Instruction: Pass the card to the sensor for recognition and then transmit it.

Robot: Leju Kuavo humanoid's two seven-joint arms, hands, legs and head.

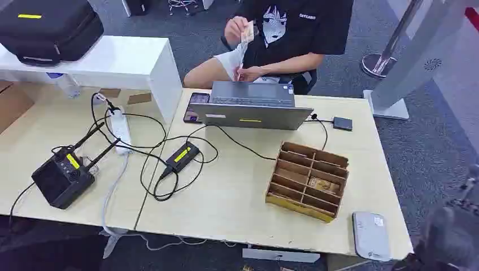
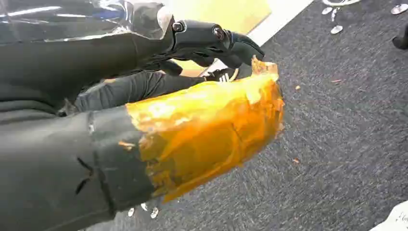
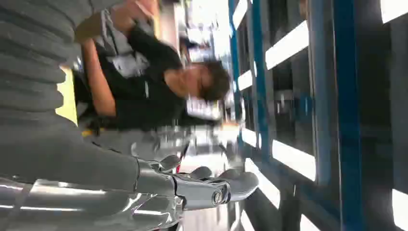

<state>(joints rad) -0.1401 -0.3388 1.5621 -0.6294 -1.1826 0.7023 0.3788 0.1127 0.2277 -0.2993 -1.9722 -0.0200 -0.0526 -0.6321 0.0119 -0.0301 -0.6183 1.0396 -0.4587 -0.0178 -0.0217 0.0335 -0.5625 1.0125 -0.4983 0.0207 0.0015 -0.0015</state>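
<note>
A card [image 1: 323,185] lies flat in one compartment of the brown wooden divided box [image 1: 308,180], in the row second from the robot's side, toward the right. It looks tan with darker markings; its detail is too small to read. The box sits on the pale bench [image 1: 237,192]. The sensor, a flat light-grey pad [image 1: 371,235] with rounded corners, lies near the bench's front right corner, just beside the box.
</note>
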